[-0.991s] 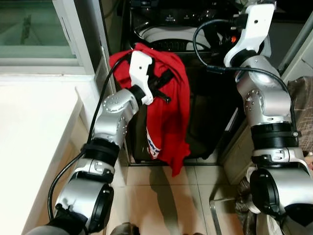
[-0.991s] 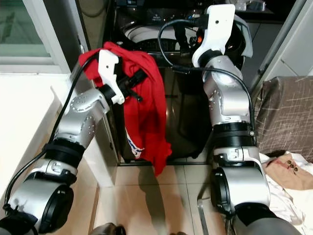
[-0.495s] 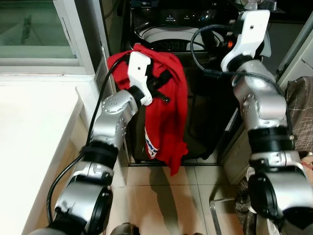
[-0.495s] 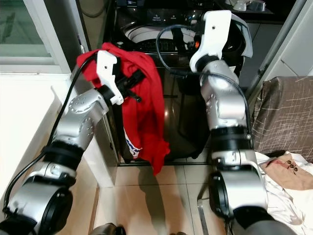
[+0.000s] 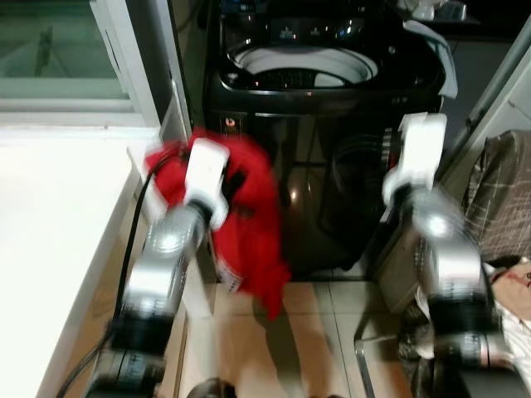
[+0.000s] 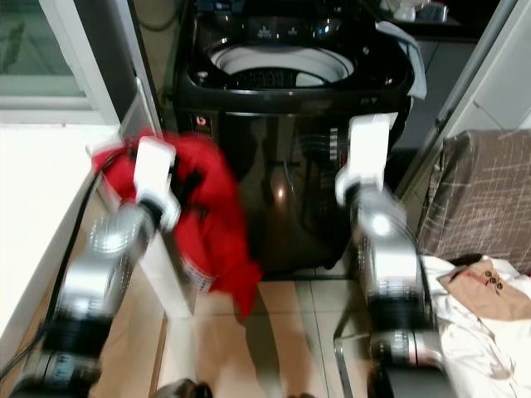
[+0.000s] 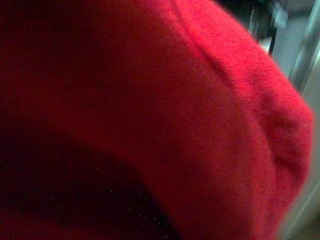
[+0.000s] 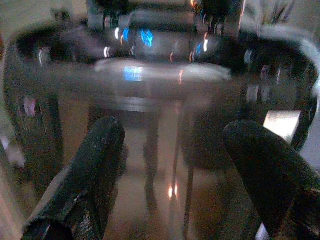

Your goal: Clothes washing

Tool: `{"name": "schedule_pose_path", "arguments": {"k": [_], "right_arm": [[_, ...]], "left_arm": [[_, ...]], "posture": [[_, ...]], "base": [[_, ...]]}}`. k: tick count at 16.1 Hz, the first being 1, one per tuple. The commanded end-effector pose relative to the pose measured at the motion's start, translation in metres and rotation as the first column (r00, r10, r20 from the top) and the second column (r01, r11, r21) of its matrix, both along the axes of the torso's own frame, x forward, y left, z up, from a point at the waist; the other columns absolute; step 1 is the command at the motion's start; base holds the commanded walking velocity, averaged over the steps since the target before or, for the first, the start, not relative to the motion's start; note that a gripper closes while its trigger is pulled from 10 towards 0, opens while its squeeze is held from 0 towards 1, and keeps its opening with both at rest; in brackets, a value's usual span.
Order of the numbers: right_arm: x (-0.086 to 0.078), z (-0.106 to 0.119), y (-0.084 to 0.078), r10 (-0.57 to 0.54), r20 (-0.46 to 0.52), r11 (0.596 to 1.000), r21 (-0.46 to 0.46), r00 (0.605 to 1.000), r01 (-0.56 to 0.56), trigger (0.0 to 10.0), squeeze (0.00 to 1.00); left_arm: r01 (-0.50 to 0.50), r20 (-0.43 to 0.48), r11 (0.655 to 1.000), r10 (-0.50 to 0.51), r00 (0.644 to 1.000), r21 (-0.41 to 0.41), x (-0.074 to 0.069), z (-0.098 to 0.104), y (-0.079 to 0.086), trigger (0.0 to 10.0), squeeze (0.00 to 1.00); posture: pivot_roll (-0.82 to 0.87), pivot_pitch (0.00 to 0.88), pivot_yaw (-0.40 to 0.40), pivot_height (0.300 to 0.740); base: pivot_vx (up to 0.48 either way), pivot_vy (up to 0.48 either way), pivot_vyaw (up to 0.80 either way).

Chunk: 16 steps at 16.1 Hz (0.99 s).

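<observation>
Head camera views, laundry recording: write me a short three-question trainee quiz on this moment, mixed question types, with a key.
1. True or false: the red garment is already inside the washing machine.
2. Multiple choice: how do the right gripper fingers stand in the right wrist view? A) spread apart with nothing between them B) closed on a white cloth C) closed on the red garment
3. Fill in: the red garment hangs at the ____ gripper, in front of the machine.

Key: 1 false, it hangs outside, below the open tub. 2 A. 3 left.
</observation>
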State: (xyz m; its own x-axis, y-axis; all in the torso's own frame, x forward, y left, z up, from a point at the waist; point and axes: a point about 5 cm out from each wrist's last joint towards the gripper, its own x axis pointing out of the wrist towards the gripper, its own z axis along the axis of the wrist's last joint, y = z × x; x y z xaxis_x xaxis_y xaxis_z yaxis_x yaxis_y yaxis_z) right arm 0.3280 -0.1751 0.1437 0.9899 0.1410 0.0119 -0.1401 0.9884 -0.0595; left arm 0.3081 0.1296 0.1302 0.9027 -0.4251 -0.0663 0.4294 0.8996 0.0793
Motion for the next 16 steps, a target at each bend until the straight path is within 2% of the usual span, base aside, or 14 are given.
{"name": "schedule_pose_path", "arguments": {"k": [1,2,3,4,5,6,7,12,16], "right_arm": [[-0.009,-0.008,0.002,0.021,-0.026,1.000,0.006,0.999,-0.021,10.0,0.00],[-0.024,-0.024,0.001,0.010,-0.092,0.997,0.077,0.996,-0.003,10.0,0.00],[-0.034,-0.034,0.001,0.004,-0.128,0.992,0.126,0.992,0.012,10.0,0.00],[-0.035,-0.035,0.002,0.004,-0.128,0.992,0.123,0.992,0.012,10.0,0.00],[-0.032,-0.032,0.006,0.015,-0.109,0.994,0.108,0.994,-0.003,10.0,0.00],[-0.030,-0.030,0.009,0.025,-0.095,0.995,0.098,0.995,-0.016,10.0,0.00],[-0.026,-0.024,0.011,0.026,-0.074,0.996,0.083,0.997,-0.020,10.0,0.00],[-0.013,-0.013,0.012,0.023,-0.041,0.999,0.037,0.999,-0.022,10.0,0.00],[-0.007,-0.010,0.015,0.042,-0.031,0.999,0.023,0.999,-0.042,10.0,0.00]], "left_arm": [[0.001,0.018,0.998,-0.002,1.000,0.061,-0.008,0.000,0.000,0.0,0.00],[0.028,-0.008,0.997,-0.028,1.000,0.068,-0.023,-0.008,-0.001,0.0,0.00],[0.028,-0.023,0.997,-0.027,0.999,0.065,-0.028,-0.011,-0.002,0.0,0.00],[0.012,-0.013,0.997,-0.011,1.000,0.072,-0.028,-0.010,-0.002,3.3,0.00],[-0.020,-0.018,1.000,0.020,1.000,0.010,-0.024,-0.007,-0.002,10.0,0.00],[-0.021,-0.001,1.000,0.021,1.000,-0.012,-0.022,-0.003,-0.004,10.0,0.00],[0.016,0.036,1.000,-0.017,0.999,0.007,-0.022,0.002,-0.012,10.0,0.00],[0.038,0.009,0.999,-0.038,0.999,0.003,-0.019,0.001,-0.018,10.0,0.00],[-0.033,0.035,0.999,0.033,0.999,0.001,-0.013,0.007,-0.015,10.0,0.00]], "posture": [[-0.07,0.000,-0.011,0.740],[-0.07,0.000,-0.017,0.740],[-0.07,0.000,-0.020,0.740],[-0.07,0.000,-0.021,0.740],[-0.07,0.000,-0.020,0.740],[-0.07,0.000,-0.020,0.740],[-0.08,0.000,-0.019,0.740],[-0.09,0.000,-0.011,0.740],[-0.09,0.000,-0.011,0.740]], "base": [[0.000,0.000,0.00],[0.000,0.000,0.00],[0.000,0.000,0.00],[0.000,0.000,0.00],[0.000,0.000,0.00],[0.000,0.000,0.00],[0.255,-0.405,0.00],[0.280,-0.379,0.00],[0.000,0.000,0.00]]}}
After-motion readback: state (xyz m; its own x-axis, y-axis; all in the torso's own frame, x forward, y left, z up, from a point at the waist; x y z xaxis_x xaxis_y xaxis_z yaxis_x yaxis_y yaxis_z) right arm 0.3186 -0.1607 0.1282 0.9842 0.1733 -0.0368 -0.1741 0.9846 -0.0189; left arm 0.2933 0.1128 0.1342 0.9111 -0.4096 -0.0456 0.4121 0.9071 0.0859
